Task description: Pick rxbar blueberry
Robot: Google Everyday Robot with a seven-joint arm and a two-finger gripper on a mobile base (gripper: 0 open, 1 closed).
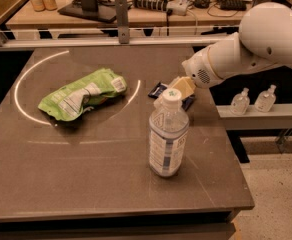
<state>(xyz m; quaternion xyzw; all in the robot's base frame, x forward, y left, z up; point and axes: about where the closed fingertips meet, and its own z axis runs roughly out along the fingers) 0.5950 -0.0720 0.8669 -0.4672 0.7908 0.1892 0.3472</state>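
The rxbar blueberry (159, 90) is a small flat dark navy wrapper lying on the table right of centre; only its left end and a strip at its right show, the middle is hidden by the gripper and the bottle cap. My gripper (181, 87), with tan fingers, hangs right over the bar, at the end of the white arm (246, 49) that comes in from the right.
A clear water bottle with a white cap (168, 134) stands upright just in front of the bar. A large light-green snack bag (81, 98) lies at the left. The dark table (86, 184) ends close to the right of the bar. Small bottles (240, 102) stand on a ledge beyond.
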